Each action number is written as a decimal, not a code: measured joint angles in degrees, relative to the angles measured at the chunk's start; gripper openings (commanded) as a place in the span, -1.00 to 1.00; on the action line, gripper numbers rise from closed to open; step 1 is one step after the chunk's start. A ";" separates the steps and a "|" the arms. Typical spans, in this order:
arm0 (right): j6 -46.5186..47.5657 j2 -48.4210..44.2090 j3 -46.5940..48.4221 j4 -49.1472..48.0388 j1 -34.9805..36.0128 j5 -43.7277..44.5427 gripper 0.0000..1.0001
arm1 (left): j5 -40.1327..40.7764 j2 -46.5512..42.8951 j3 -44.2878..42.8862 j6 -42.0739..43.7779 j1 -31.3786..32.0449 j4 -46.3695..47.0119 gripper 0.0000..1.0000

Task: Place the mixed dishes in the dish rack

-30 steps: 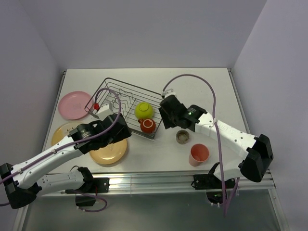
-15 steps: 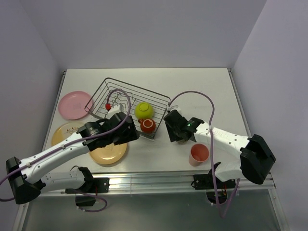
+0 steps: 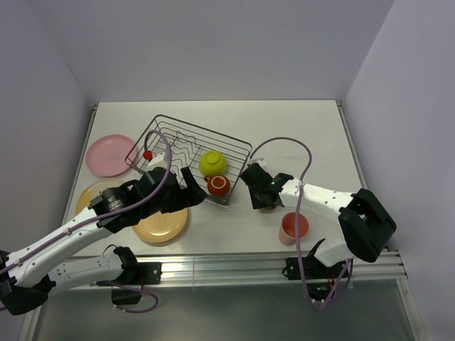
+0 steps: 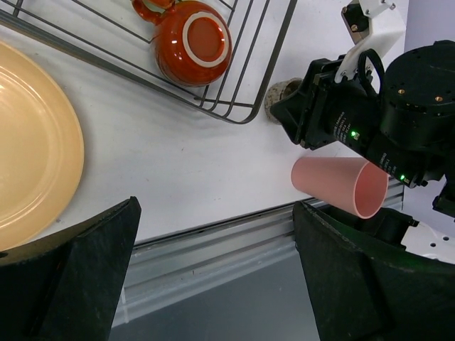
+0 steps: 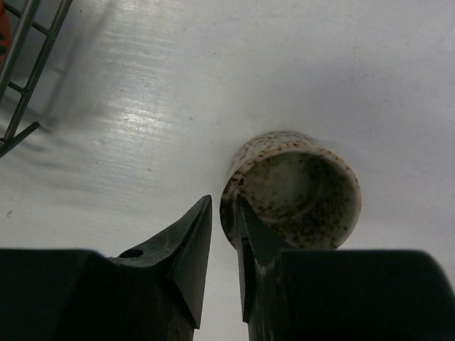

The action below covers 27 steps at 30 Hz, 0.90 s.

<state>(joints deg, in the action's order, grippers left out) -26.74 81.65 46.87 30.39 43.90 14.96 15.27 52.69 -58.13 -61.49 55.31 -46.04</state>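
Note:
The dish rack (image 3: 186,144) holds the lime-green bowl (image 3: 212,163) and the red mug (image 3: 217,185) (image 4: 193,41), which lies upside down in its near corner. My left gripper (image 3: 190,189) (image 4: 220,273) hovers wide open and empty just left of the mug, over the tan-orange plate (image 3: 162,224) (image 4: 28,142). My right gripper (image 3: 264,201) (image 5: 225,202) is down on the grey-beige cup (image 5: 291,188) (image 4: 283,96). One finger is inside the rim, the other outside with a thin gap. The salmon-pink tumbler (image 3: 294,227) (image 4: 340,186) stands near it. The pink plate (image 3: 110,154) and cream plate (image 3: 89,195) lie at the left.
The rack's wire corner (image 5: 18,92) is close to the left of the cup. The table's front edge and metal rail (image 3: 234,261) (image 4: 213,245) run just below my left gripper's fingers in its wrist view. My right arm (image 4: 384,99) crowds the space beside the tumbler.
My right gripper came down from beside the rack onto the cup and its jaws narrowed round the rim. My left gripper swung right toward the red mug and opened wide.

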 measured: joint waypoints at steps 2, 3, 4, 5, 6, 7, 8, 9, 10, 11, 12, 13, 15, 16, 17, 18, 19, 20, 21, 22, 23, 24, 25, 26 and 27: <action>-0.57 0.44 -0.09 -0.22 -0.04 0.02 -0.51 | 0.00 -0.02 0.00 0.26 0.00 -0.04 0.88; -0.74 0.55 -0.09 -0.24 -0.04 0.04 -0.52 | 0.02 -0.02 0.00 0.39 0.00 -0.04 0.89; -0.90 0.61 -0.09 -0.26 -0.04 0.09 -0.52 | 0.00 0.00 0.00 0.50 0.00 -0.04 0.89; -1.01 0.66 -0.09 -0.28 -0.04 0.13 -0.53 | 0.00 0.00 0.00 0.66 0.00 -0.04 0.90; -1.14 0.72 -0.09 -0.26 -0.04 0.24 -0.56 | 0.00 0.02 0.00 0.81 0.00 -0.04 0.90; -1.18 0.76 -0.09 -0.24 -0.07 0.35 -0.66 | 0.00 0.02 -0.02 0.87 0.00 -0.04 0.90; -1.31 0.81 -0.09 -0.22 -0.07 0.46 -0.89 | -0.02 0.02 -0.02 1.01 0.00 -0.04 0.90; -1.29 0.81 -0.07 -0.17 -0.07 0.63 -1.00 | -0.02 0.02 -0.02 1.14 0.00 -0.02 0.90; -1.44 0.81 0.00 -0.11 -0.07 1.03 -1.00 | -0.07 0.02 -0.04 1.38 0.00 0.02 0.90; -1.62 0.79 0.11 0.04 -0.07 1.44 -1.00 | -0.39 0.00 -0.04 1.92 0.00 0.15 0.90; -1.75 0.72 0.24 0.22 -0.07 1.77 -1.00 | -0.74 -0.02 -0.04 2.40 0.00 0.59 0.90; -1.77 0.52 0.44 0.61 -0.07 2.14 -1.00 | -1.20 -0.04 -0.04 2.75 0.00 1.16 0.90; -1.73 -0.61 0.57 1.49 -0.26 2.29 -1.00 | -3.69 -0.57 0.07 4.50 -0.02 3.61 0.95; -1.70 -1.70 0.68 2.14 -0.63 2.08 -1.00 | -4.83 -1.03 0.31 5.29 -0.02 5.20 0.96; -1.73 -3.04 0.81 2.58 -1.20 1.44 -1.00 | -6.32 -1.79 0.68 6.25 -0.02 7.13 0.97; -1.64 -4.57 0.90 2.95 -1.88 0.79 -1.00 | -7.72 -2.60 1.09 7.13 -0.02 8.83 0.99; -1.51 -6.34 1.14 3.50 -2.71 -0.17 -1.00 | -8.92 -3.32 1.49 7.96 -0.02 10.49 0.98; -1.36 -8.02 1.46 3.93 -3.54 -1.31 -1.00 | -9.88 -3.98 1.88 8.72 -0.02 12.02 0.98; -1.22 -9.90 1.90 4.35 -4.39 -2.45 -1.00 | -10.99 -4.61 2.27 9.64 -0.02 13.68 0.98; -1.01 -12.24 2.45 4.57 -5.46 -4.15 -1.00 | -11.80 -5.11 2.73 10.29 -0.02 15.39 0.98; -0.90 -14.53 3.19 4.85 -6.56 -6.29 -1.00 | -12.57 -5.44 3.21 10.97 -0.02 16.81 0.98; -0.87 -16.44 4.00 4.98 -7.39 -7.93 -1.00 | -13.29 -5.75 3.72 11.61 -0.02 18.40 0.98; -0.85 -18.88 5.16 5.03 -8.37 -10.40 -1.00 | -13.97 -5.86 4.15 12.15 -0.02 19.54 0.98; -0.90 -20.63 6.19 5.07 -9.42 -12.61 -1.00 | -14.45 -5.90 4.63 12.72 -0.02 20.76 0.98; -0.96 -22.51 7.43 5.05 -10.58 -15.34 -1.00 | -15.08 -5.88 5.25 13.29 -0.02 22.21 0.98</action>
<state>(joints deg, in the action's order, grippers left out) -27.70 59.13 54.30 35.44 33.32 -0.38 0.19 46.81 -52.88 -48.21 55.29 -23.83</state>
